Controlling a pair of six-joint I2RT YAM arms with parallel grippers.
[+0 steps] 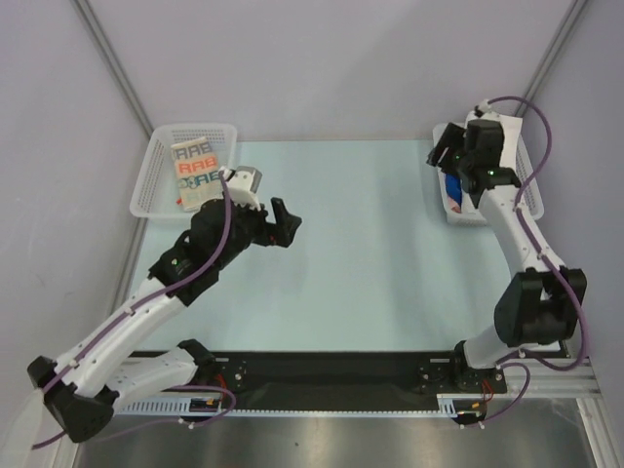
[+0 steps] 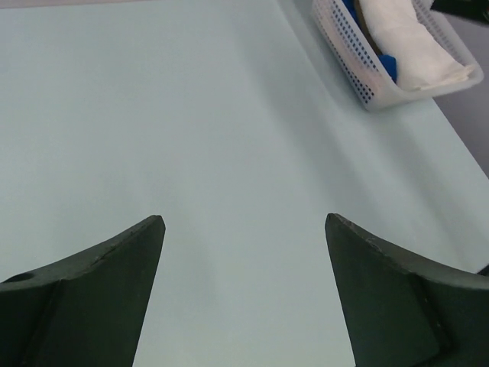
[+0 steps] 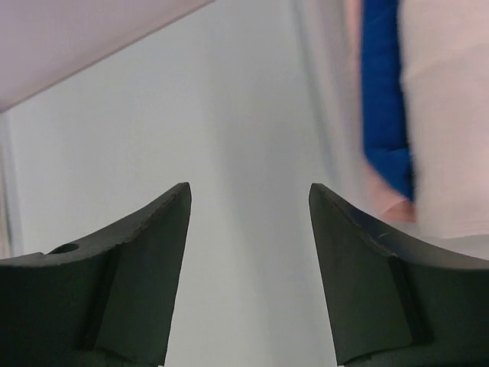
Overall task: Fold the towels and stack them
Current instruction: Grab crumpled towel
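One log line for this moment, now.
left gripper open, empty | right gripper open by right basket | lettered towel in left basket

Top ext. cam: fixed high & behind both arm bases, looking down/fwd over whole table (image 1: 370,263), left basket (image 1: 146,190) far-left, right basket (image 1: 466,216) far-right, walls beyond. Left wrist cam: high over mid-table, facing across twd right basket w/ white towel (image 2: 405,38) at top-right corner, left fingers (image 2: 99,290) framing bottom edge; same basket & table shared w/ top view. Right wrist cam: v. close at that basket's side, blue towel (image 3: 382,92) blurred at right, right fingers (image 3: 114,283) along bottom.
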